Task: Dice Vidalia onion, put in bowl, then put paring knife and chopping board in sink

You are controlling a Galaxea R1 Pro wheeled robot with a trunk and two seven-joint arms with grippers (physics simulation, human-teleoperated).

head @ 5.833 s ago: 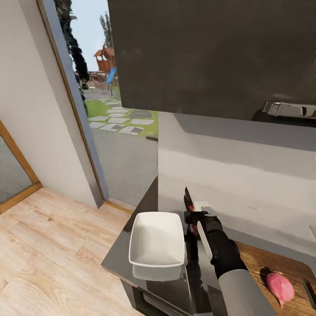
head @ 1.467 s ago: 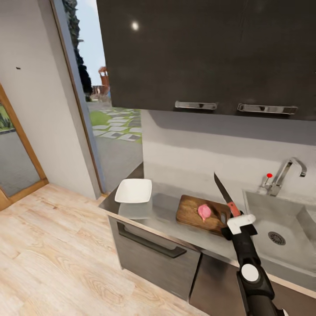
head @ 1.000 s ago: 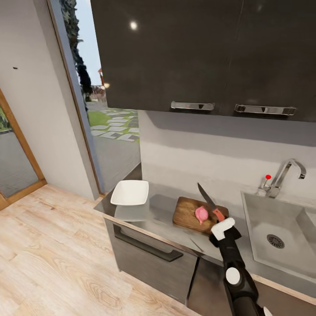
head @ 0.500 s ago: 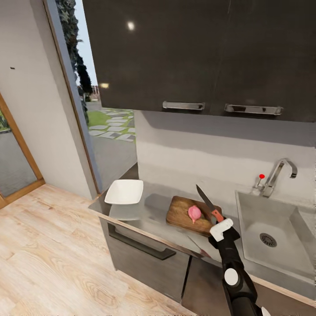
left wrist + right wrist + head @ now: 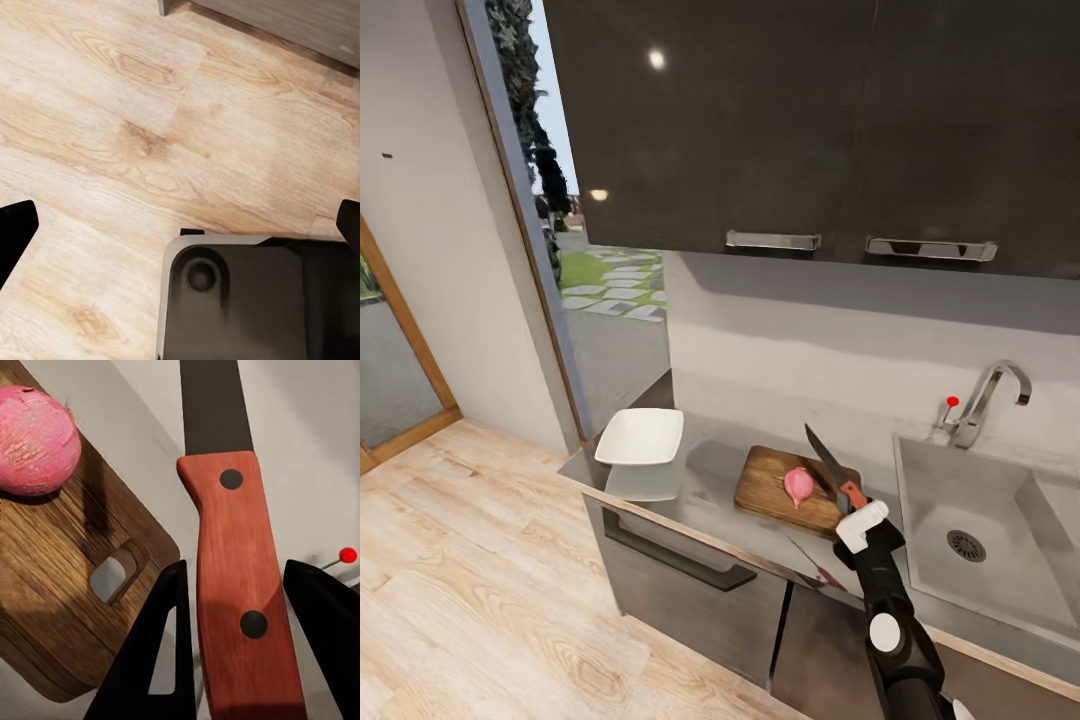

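The pink Vidalia onion (image 5: 798, 485) lies whole on the dark wooden chopping board (image 5: 770, 483), which rests on the grey countertop (image 5: 710, 480) left of the sink (image 5: 1000, 575). My right gripper (image 5: 860, 520) is shut on the red handle of the paring knife (image 5: 852, 493). The dark blade points up and away over the board's right end. In the right wrist view the paring knife handle (image 5: 240, 607) sits between the black fingers (image 5: 169, 645), beside the onion (image 5: 34, 442) and the board's handle hole (image 5: 112, 574). The white bowl (image 5: 642, 437) stands at the counter's left end. My left gripper (image 5: 180, 225) is open above the floor.
A chrome faucet (image 5: 988, 398) with a red-tipped lever (image 5: 952, 402) stands behind the sink. Dark wall cabinets (image 5: 810, 130) hang above the counter. A glass door (image 5: 590, 260) opens at the left. Wooden floor (image 5: 470, 580) spreads before the cabinets. The robot's base (image 5: 247, 300) lies below my left gripper.
The camera has drawn back from the counter and panned a little. My right arm has carried the knife left from the sink's edge to the board's right end, with the blade tipped lower.
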